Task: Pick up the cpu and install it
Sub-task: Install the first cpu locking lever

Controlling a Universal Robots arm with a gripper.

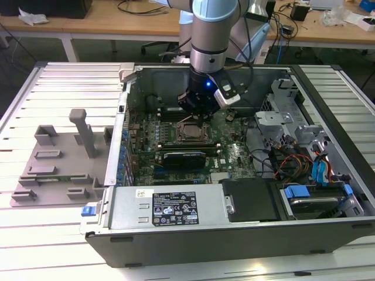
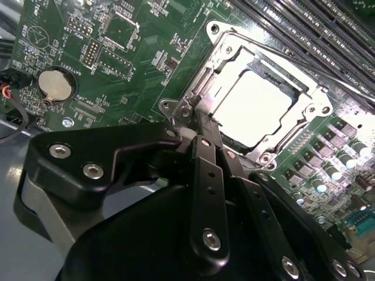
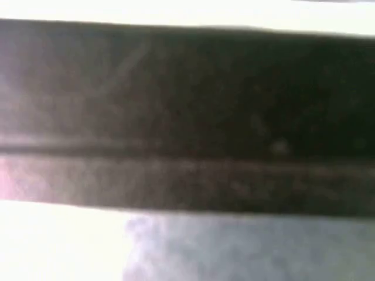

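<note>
pale slatted metal bench (image 1: 64,88) carries an open dark grey computer case (image 1: 234,234) lying on its side, with wooden desks behind. the small flat square cpu with a pale silvery top (image 2: 253,107) sits inside the square metal-framed socket (image 2: 319,93) on the green motherboard (image 2: 135,52); a round silver coin battery (image 2: 57,84) lies well apart from it. the black end effector (image 2: 202,132) hangs just above the socket's corner, its fingers (image 2: 205,170) drawn close together with nothing between them. in the exterior view the arm (image 1: 214,35) stands over the socket (image 1: 190,132). a large grey plastic tray with upright posts (image 1: 64,158) rests on the bench at the exterior view's left.
</note>
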